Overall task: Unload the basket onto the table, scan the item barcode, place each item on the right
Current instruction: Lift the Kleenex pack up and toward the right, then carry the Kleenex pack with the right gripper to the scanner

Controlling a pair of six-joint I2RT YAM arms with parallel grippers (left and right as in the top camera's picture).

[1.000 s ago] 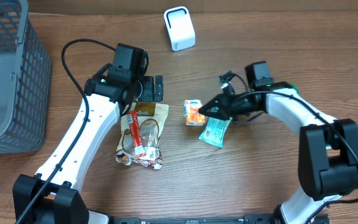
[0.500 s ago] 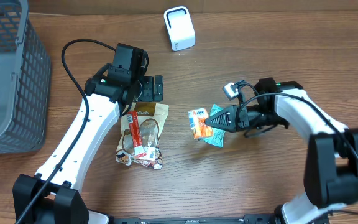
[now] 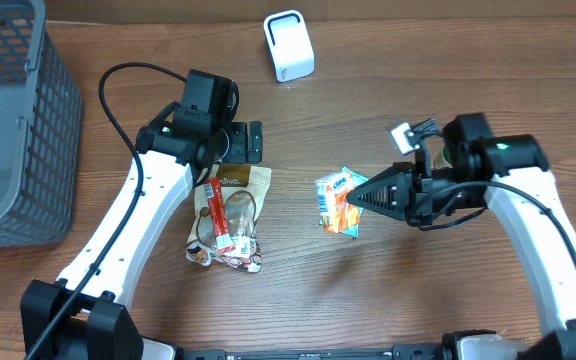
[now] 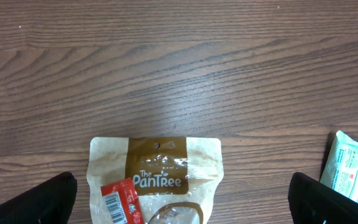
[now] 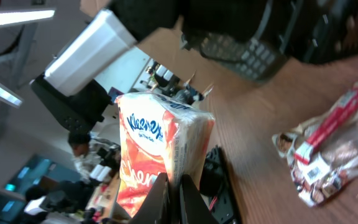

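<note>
My right gripper is shut on an orange and white Kleenex tissue pack, held off the table at centre right. In the right wrist view the pack stands upright, its edge pinched between the black fingers, logo side facing the camera. The white scanner stands at the back centre, well away from the pack. My left gripper hangs open above a brown PanTree bag, its fingers spread wide and touching nothing.
A teal packet lies on the table under the held pack. A red sachet with a barcode lies on the PanTree bag. A grey plastic basket fills the far left corner.
The right arm has swung right and toward the front, carrying the tissue pack with it. The left arm has not moved.
</note>
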